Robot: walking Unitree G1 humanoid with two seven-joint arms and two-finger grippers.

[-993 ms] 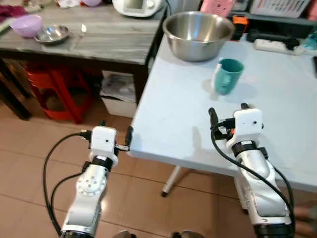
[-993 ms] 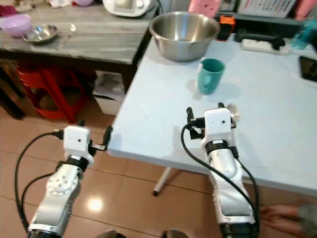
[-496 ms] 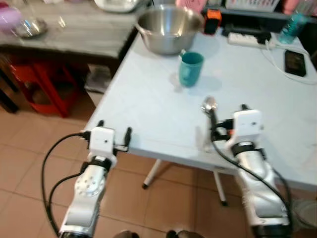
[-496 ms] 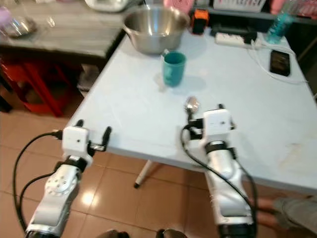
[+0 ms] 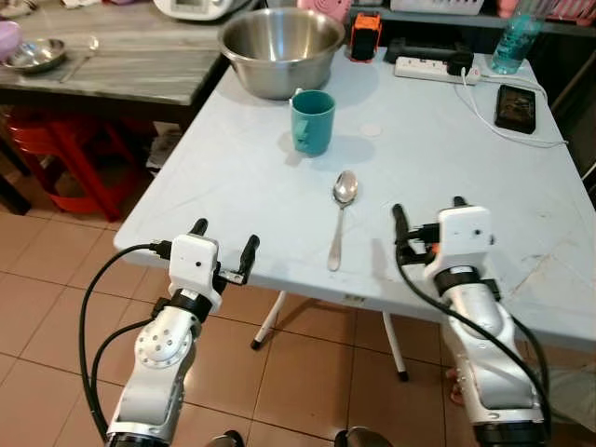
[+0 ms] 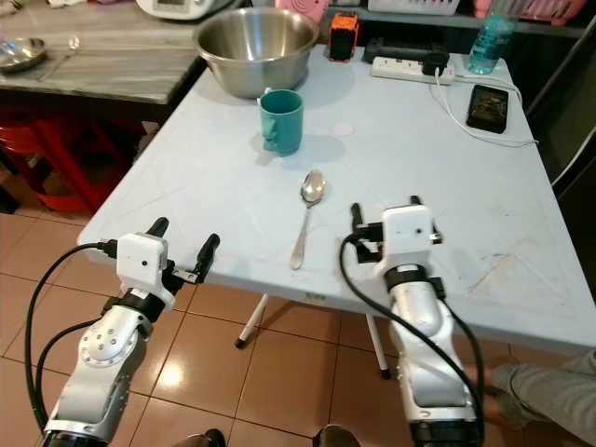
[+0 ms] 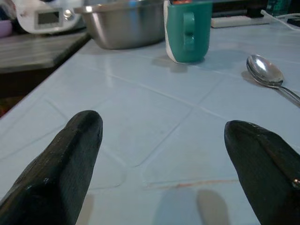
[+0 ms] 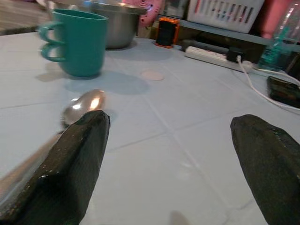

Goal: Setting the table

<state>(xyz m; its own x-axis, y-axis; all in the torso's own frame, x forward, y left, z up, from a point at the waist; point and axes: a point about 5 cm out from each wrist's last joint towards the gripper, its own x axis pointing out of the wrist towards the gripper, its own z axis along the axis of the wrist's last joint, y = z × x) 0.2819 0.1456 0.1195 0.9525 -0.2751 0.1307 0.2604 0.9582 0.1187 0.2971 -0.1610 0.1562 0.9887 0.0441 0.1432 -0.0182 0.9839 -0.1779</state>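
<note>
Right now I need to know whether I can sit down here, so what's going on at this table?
The robot stands at the near edge of the light blue table with both grippers open and holding nothing. A steel spoon lies flat between them; the right gripper is just beside its handle, and the left gripper hovers at the table's edge. Behind the spoon stand a teal mug and a large steel bowl.
</note>
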